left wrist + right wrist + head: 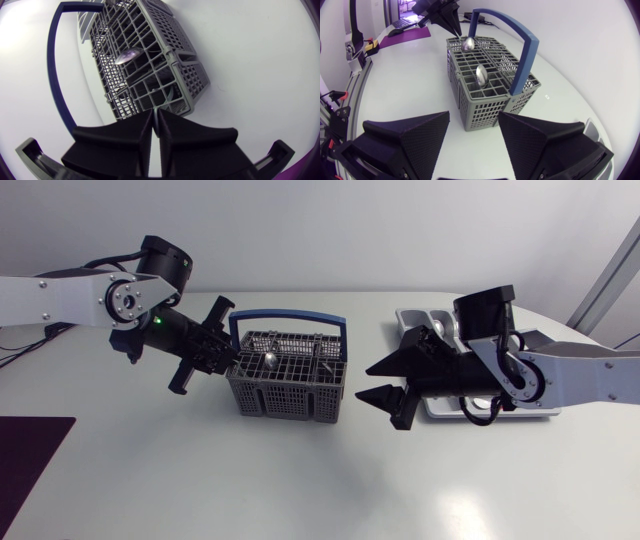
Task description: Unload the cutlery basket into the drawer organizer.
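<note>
The grey wire cutlery basket with a blue handle stands mid-table. A spoon stands in it bowl up, and in the right wrist view a second spoon shows. My left gripper is at the basket's left edge. In its own view its fingers are pressed together on a thin cutlery piece rising from the nearest compartment of the basket. My right gripper hangs open just right of the basket, empty. The white drawer organizer lies behind my right arm, mostly hidden.
A dark purple mat lies at the table's front left corner. Bare white tabletop spreads in front of the basket and between the arms.
</note>
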`<move>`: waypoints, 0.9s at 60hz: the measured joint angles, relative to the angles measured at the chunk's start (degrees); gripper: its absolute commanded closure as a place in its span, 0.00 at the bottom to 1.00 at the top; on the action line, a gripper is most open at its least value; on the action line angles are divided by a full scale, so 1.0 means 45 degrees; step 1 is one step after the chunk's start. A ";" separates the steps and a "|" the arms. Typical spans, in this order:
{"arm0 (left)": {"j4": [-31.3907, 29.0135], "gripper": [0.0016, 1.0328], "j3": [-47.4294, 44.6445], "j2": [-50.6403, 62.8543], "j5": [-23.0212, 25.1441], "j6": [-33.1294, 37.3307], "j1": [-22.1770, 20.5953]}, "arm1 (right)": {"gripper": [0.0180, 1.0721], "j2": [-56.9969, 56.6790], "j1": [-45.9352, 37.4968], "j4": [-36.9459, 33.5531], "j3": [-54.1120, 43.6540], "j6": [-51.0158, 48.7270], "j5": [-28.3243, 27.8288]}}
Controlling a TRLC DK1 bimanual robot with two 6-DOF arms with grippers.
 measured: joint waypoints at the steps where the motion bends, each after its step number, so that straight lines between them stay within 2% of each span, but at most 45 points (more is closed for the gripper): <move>1: -0.0068 0.97 0.0039 -0.0005 -0.0005 0.0000 0.0000 | 0.32 0.0000 0.0010 -0.0005 0.0000 0.0005 0.0000; 23: -0.1642 0.97 0.0709 -0.0782 -0.0019 0.0087 -0.0029 | 0.32 0.0049 0.0151 0.0024 -0.0044 0.0005 0.0000; 37: -0.3177 0.97 0.1540 -0.1073 -0.0748 -0.0044 -0.0335 | 0.32 0.0039 0.0151 0.0024 -0.0311 0.0010 0.0000; 43: -0.4143 0.97 0.2254 -0.1054 -0.1209 -0.0845 -0.0510 | 0.32 -0.0097 0.0151 0.0029 -0.0384 0.0049 0.0000; 54: -0.6494 0.97 0.4551 -0.0398 -0.1724 -0.3521 -0.0976 | 0.32 -0.0554 0.0165 0.0029 -0.0719 0.0049 0.0000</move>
